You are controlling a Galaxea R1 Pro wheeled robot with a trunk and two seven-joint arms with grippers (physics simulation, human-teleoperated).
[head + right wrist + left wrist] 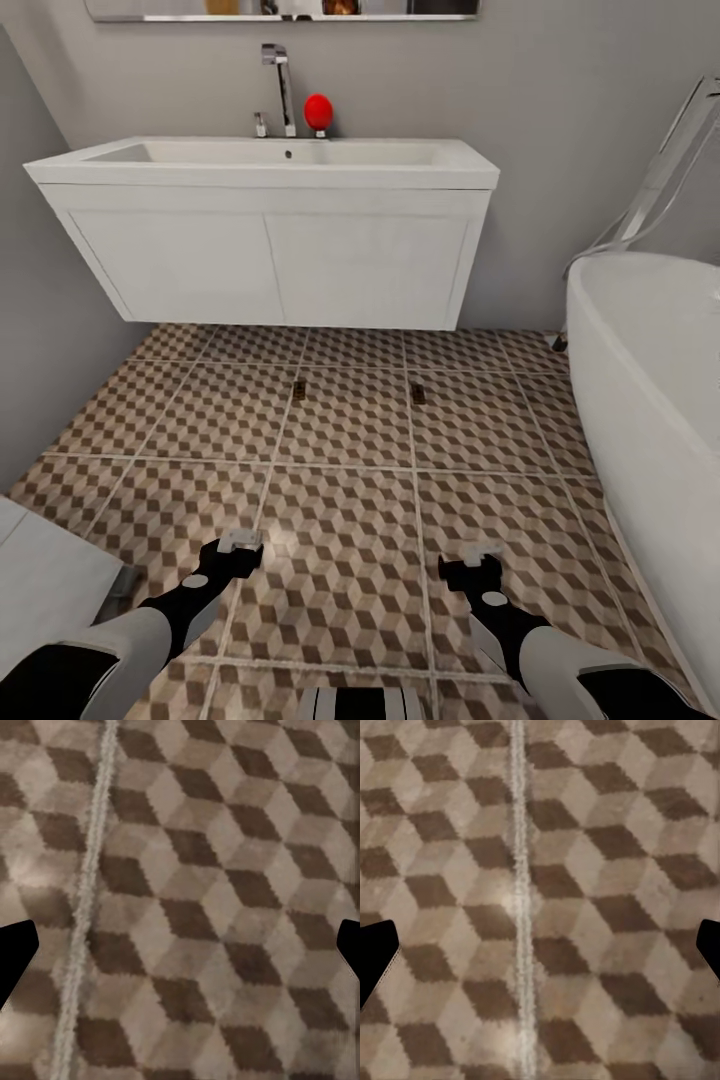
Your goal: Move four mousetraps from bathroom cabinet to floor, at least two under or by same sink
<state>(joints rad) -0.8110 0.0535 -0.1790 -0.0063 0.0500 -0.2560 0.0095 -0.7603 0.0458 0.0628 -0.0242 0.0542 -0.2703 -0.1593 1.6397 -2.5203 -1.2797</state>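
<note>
Two mousetraps lie on the bathroom floor (340, 470) in the head view, one (298, 387) left of the other (418, 394), both just in front of the white vanity under the bathroom sink (270, 160). My left gripper (238, 548) and right gripper (474, 562) hang low over the tiles near the bottom of that view, well short of the traps. Both are open and empty: each wrist view shows cube-pattern tile between dark fingertips (375, 952) (15, 956) set wide apart. The cabinet is in view.
A white bathtub (650, 400) fills the right side. A grey wall runs along the left, and a pale flat surface (50, 590) juts in at the lower left. A chrome tap (282, 85) and a red round object (318, 110) stand on the sink's back edge.
</note>
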